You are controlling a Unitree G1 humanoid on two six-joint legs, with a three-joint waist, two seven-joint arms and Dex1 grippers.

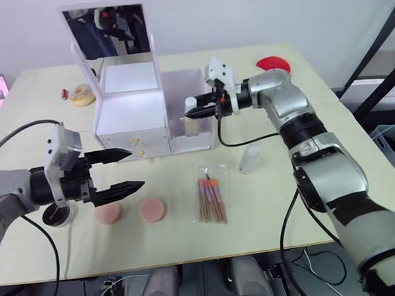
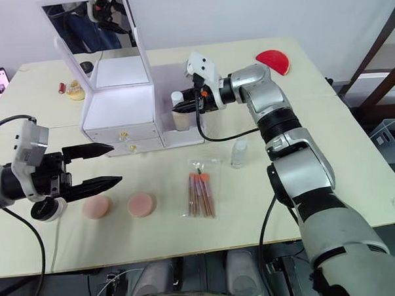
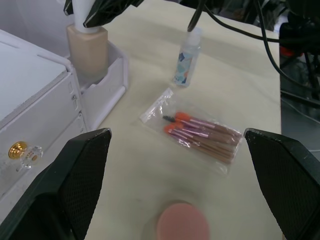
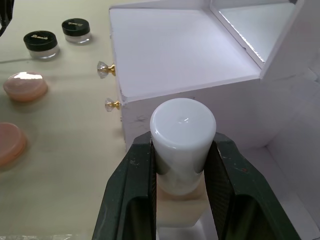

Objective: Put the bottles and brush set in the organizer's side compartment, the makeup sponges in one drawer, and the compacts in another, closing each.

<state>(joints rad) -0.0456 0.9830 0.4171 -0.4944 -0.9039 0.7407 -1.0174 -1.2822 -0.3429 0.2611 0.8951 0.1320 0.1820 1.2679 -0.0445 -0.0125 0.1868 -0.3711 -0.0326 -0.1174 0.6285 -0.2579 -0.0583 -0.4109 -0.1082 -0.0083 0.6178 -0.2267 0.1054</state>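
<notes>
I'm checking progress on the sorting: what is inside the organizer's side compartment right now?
One beige foundation bottle with a white cap is being lowered into the side compartment, the right gripper shut on its cap. The compartment's floor around it is hidden by its walls.

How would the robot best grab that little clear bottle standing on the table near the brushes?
A judgement: the clear bottle stands upright and alone, so the fingers should close across its body just below the cap, coming from above or from the robot's right. The brush set lies on its other side, and the right gripper is busy holding the beige bottle.
</notes>
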